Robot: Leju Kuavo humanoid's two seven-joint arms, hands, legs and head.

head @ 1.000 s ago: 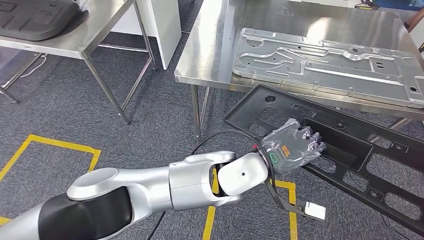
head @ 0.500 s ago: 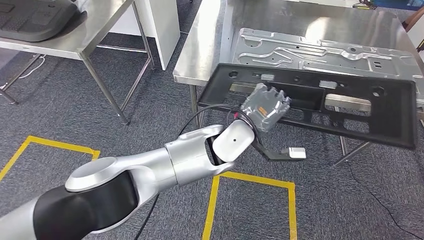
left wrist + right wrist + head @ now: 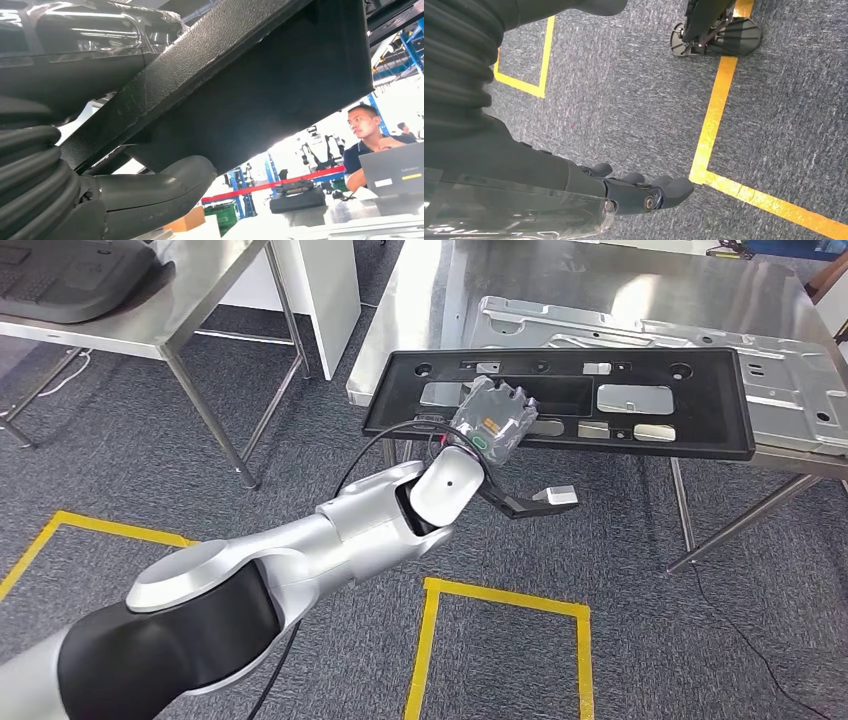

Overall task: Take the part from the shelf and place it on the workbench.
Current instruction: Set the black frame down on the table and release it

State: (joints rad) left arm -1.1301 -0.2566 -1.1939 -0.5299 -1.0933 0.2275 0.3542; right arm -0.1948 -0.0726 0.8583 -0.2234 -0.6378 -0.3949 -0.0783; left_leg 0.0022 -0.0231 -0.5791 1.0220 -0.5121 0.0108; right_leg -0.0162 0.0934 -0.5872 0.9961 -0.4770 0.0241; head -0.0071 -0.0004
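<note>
Part: the black plastic part [image 3: 560, 405] is a long flat rectangular frame with a grainy matt skin, cut through with rectangular windows and small round holes; I hold it level, its far long edge over the workbench [image 3: 420, 330] and its near edge out past the bench's front lip.
My left hand: my left hand [image 3: 490, 420], wrapped in a clear crinkled film, grips the part at its near left section, fingers over the top face; in the left wrist view my thick grey thumb [image 3: 150, 187] lies curled under the dark textured underside [image 3: 250, 90].
My right hand: my right hand [image 3: 644, 195] hangs above the carpet, its dark fingers stretched out side by side, holding nothing.
Metal panel: a pressed silvery sheet-metal panel [image 3: 790, 390] with ribs and raised channels lies flat on the workbench, partly under the part.
Change: a second ago the part hung slanted and low, below the bench edge; half a second ago it had risen and levelled; now it is higher and reaches over the benchtop.
Surface: the workbench is brushed stainless steel on thin steel legs.
Room: grey-blue carpet with yellow tape [image 3: 500, 595] squares; a second steel table [image 3: 200, 300] stands to the left, carrying a dark grey moulded piece [image 3: 70, 280]; the left wrist view shows a person [image 3: 372, 145] behind a laptop [image 3: 392, 167].
</note>
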